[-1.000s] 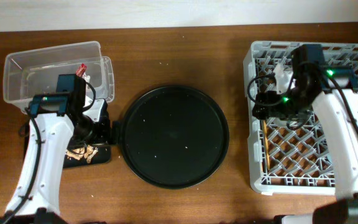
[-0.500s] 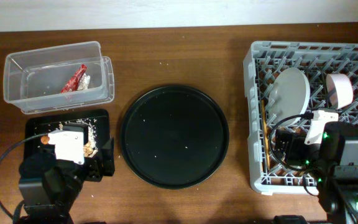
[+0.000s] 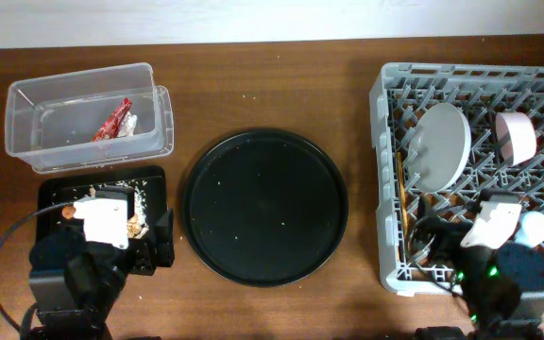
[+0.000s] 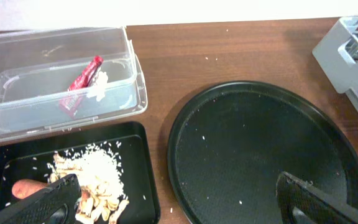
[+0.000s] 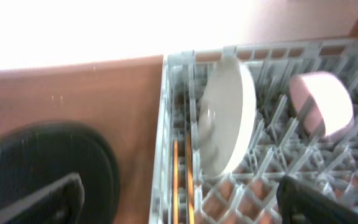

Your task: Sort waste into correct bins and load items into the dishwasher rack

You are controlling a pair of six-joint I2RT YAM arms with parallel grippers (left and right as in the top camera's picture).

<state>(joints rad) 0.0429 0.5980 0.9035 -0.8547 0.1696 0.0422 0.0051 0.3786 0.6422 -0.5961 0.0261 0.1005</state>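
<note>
From above, the left arm (image 3: 72, 274) covers the near part of the shallow black tray (image 3: 59, 187), left of the big round tray (image 3: 264, 208). Right of the round tray, the right arm (image 3: 503, 283) hides the rack's (image 3: 385, 113) near edge and part of the blue cup (image 3: 536, 227). The chopsticks (image 3: 401, 189) are too thin to tell apart. In the left wrist view the round tray's near side is cut off. Left of it, the carrot (image 4: 25, 188) peeks from behind a finger (image 4: 45, 202) of the left gripper (image 4: 179, 200). The right wrist view is blurry all over.

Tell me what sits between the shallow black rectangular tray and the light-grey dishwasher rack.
A large round black tray lies between the shallow black rectangular tray and the light-grey plastic rack, clearest in the overhead view.
</note>
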